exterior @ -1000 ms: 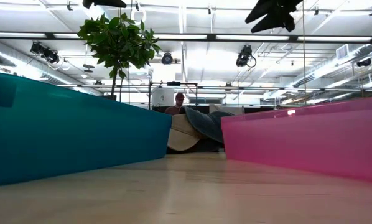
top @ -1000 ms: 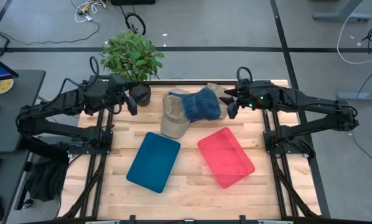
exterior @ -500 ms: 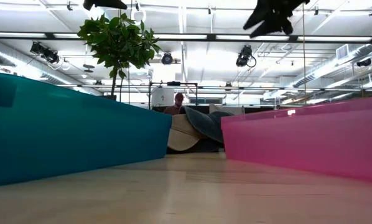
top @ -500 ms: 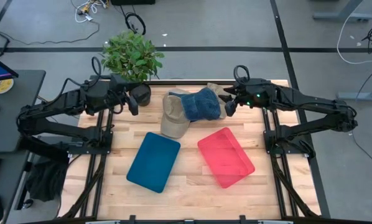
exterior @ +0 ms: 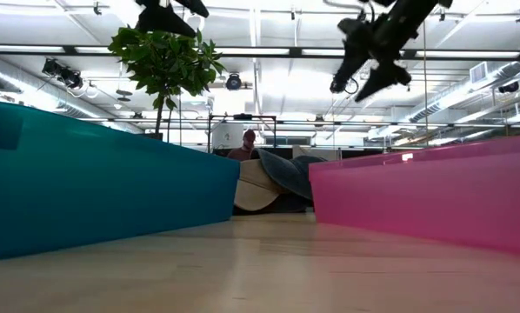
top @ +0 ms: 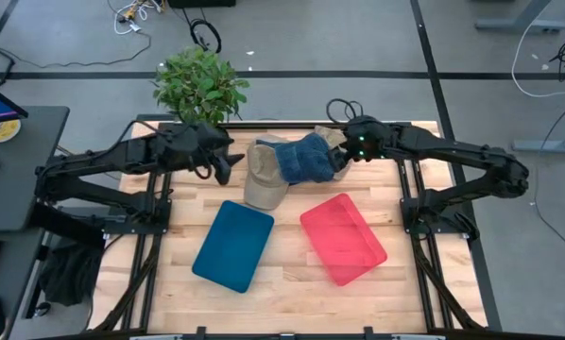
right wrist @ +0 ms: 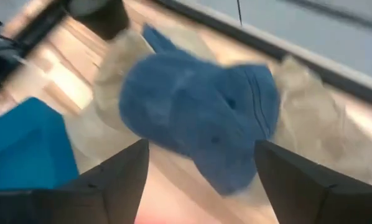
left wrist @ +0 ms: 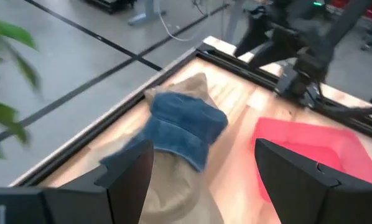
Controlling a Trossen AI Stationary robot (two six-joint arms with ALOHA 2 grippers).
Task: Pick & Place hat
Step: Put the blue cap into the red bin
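A blue denim hat [top: 306, 158] lies on a beige hat [top: 263, 183] near the table's far edge, and a second beige hat [top: 329, 138] sits behind it. My left gripper [top: 226, 168] is open, above the table just left of the beige hat; its wrist view shows the blue hat [left wrist: 186, 126] ahead between the fingers. My right gripper [top: 343, 161] is open and hovers at the blue hat's right side, with the hat [right wrist: 198, 115] filling its wrist view. The low view shows both grippers, left [exterior: 168, 14] and right [exterior: 372, 54], well above the hats [exterior: 276, 181].
A teal bin [top: 233, 245] and a pink bin [top: 343, 237] sit on the near half of the table. A potted plant [top: 200, 87] stands at the far left corner, close behind my left arm. Bare wood lies between and in front of the bins.
My left gripper has moved right, from beside the plant pot toward the beige hat. My right gripper has moved left and down toward the blue hat's right side. The hats and bins have stayed in place.
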